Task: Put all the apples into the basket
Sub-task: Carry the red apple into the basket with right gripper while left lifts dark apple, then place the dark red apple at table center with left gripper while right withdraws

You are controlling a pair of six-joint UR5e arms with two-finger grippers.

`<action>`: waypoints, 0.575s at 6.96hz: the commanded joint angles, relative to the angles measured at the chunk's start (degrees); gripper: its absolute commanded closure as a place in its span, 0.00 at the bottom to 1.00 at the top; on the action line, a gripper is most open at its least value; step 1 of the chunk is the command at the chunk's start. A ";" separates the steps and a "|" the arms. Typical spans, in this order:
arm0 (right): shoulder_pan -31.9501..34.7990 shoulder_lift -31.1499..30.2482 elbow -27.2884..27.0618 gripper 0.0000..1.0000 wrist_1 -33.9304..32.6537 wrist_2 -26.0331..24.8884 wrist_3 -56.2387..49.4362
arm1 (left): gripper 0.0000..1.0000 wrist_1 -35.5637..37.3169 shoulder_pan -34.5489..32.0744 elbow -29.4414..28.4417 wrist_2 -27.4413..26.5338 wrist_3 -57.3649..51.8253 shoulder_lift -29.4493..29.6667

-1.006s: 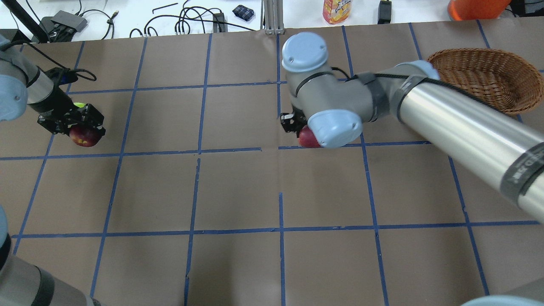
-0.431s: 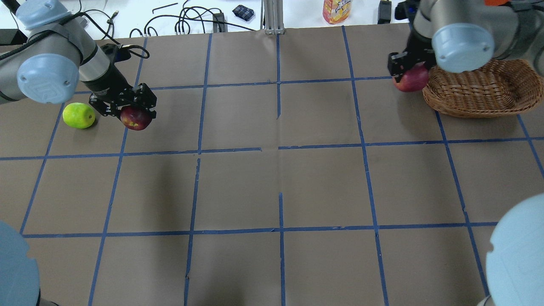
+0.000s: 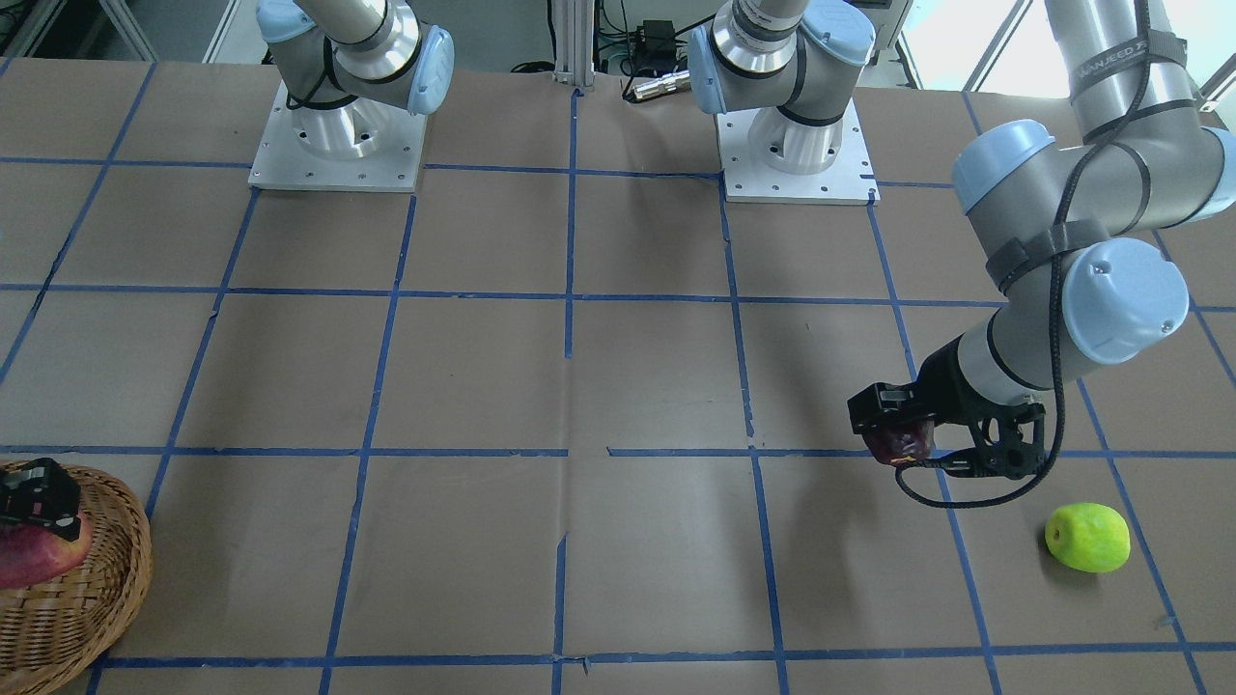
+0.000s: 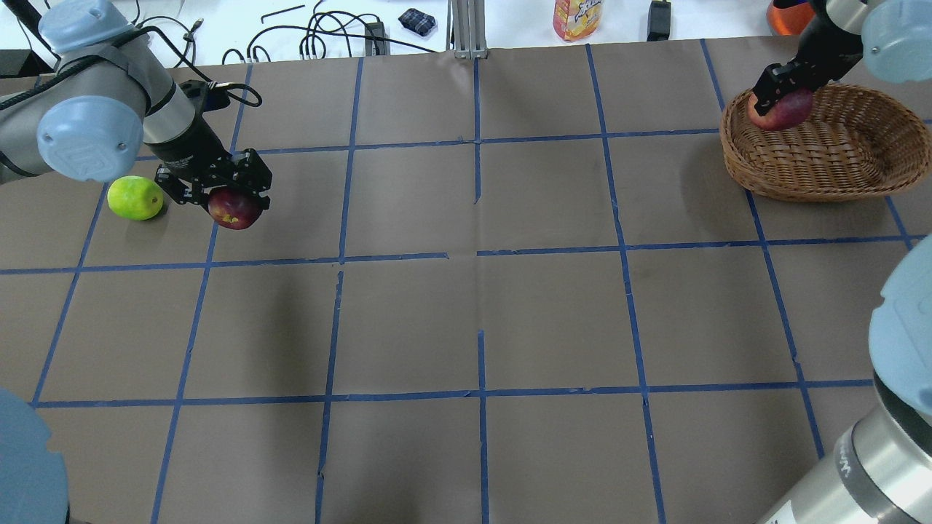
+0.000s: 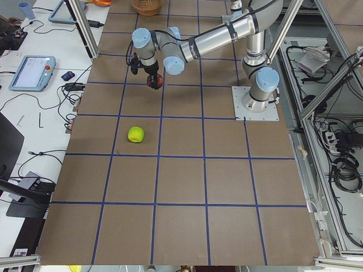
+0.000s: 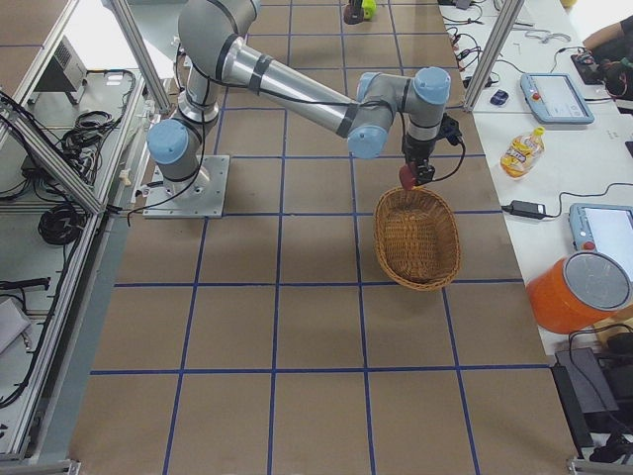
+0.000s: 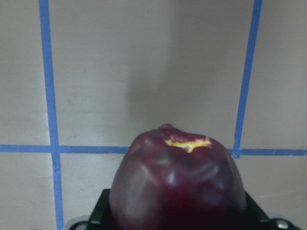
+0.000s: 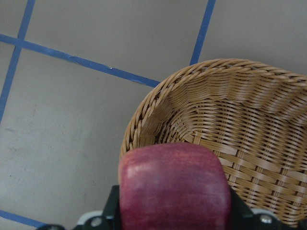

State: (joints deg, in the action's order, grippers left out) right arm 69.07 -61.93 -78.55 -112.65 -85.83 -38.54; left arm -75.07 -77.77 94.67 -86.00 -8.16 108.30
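My right gripper point(image 4: 780, 94) is shut on the red apple point(image 4: 783, 110) and holds it above the left rim of the wicker basket point(image 4: 837, 156). That apple fills the bottom of the right wrist view point(image 8: 173, 188), over the basket point(image 8: 249, 143). My left gripper point(image 4: 218, 191) is shut on the dark maroon apple point(image 4: 234, 209) and holds it above the table at the far left; it shows close in the left wrist view point(image 7: 177, 184). The lime green apple point(image 4: 135, 198) lies on the table just left of my left gripper.
Blue tape lines grid the brown table. Cables, a bottle point(image 4: 577, 18) and an orange bucket point(image 4: 786, 16) lie past the far edge. Both arm bases point(image 3: 333, 154) stand at the near edge.
My right gripper carried the red apple from the table's middle to the right, over the basket's rim. My left gripper lifted the maroon apple and moved it a little right, uncovering the green apple.
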 commanded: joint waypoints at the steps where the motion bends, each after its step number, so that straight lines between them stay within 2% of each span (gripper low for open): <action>1: -2.18 1.64 0.76 0.59 0.06 1.64 -2.06 | 1.00 1.41 -6.13 -1.58 0.75 2.43 0.42; 2: -2.53 1.64 1.02 0.27 0.15 2.24 -1.98 | 1.00 2.12 -10.60 -2.55 0.75 10.10 0.95; 4: -2.54 1.55 0.59 0.22 1.03 2.34 -1.98 | 1.00 7.29 -17.56 -2.65 3.88 19.96 3.05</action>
State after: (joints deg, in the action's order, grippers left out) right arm 66.61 -60.35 -77.70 -112.03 -83.60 -40.51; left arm -70.25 -91.05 92.00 -84.32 5.00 110.05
